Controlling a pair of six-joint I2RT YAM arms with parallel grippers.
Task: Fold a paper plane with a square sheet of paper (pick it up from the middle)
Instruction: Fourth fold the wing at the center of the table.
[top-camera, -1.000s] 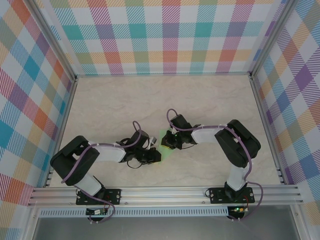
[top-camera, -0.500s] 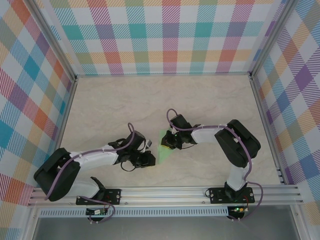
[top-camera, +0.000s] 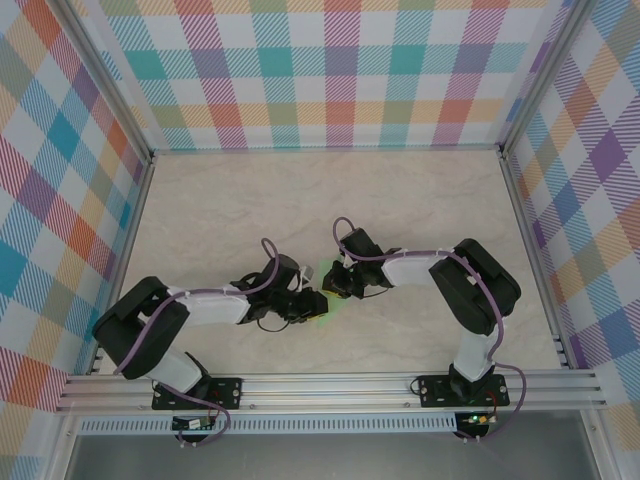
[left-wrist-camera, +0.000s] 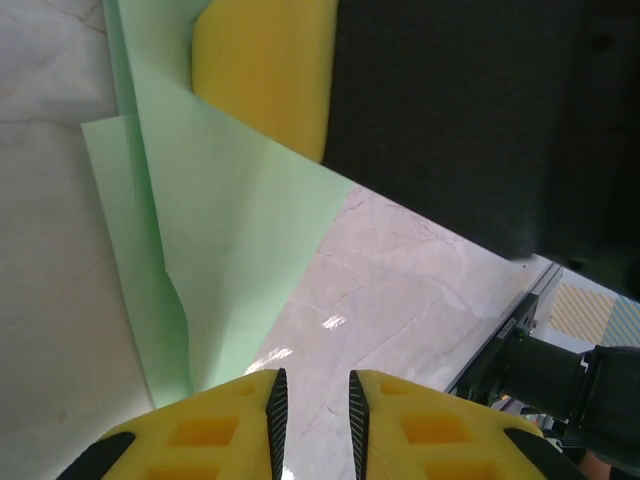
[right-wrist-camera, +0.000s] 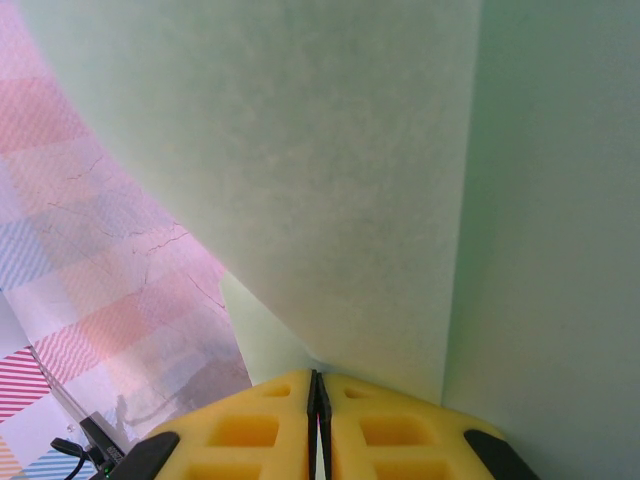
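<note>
- We see the left fingers (left-wrist-camera: 274, 398) at the bottom of the left wrist view. They are yellow and slightly apart, with a narrow slit between them. The marbled desk (left-wrist-camera: 400, 290) shows through that slit, and nothing sits in it.
- The square sheet of paper (left-wrist-camera: 240, 250) is pale green and partly folded, and it lies just ahead of those fingers. Its layers overlap, and one edge runs down toward the tip of the finger on the left of that view. We cannot tell whether the edge touches the tip.
- At the top of the same view, one yellow pad of the right fingers (left-wrist-camera: 265, 70) sits against the paper, with that arm's black body beside it.
- In the right wrist view, the right fingers (right-wrist-camera: 300, 392) are pressed together and clamped on the paper. The paper (right-wrist-camera: 330, 180) rises from between them as a broad pale-green face, with a straight crease (right-wrist-camera: 462, 200) running up its right side.
- From above, the two arms meet near the middle of the desk (top-camera: 250, 200), a little toward its near edge. The left fingers (top-camera: 310, 303) and the right fingers (top-camera: 335, 284) are just beside each other.
- Slivers of the green paper (top-camera: 324, 311) show between and below them.
- Plaid walls (top-camera: 340, 70) enclose the desk on three sides, and an aluminium rail (top-camera: 330, 385) at the near edge carries both arm bases.
</note>
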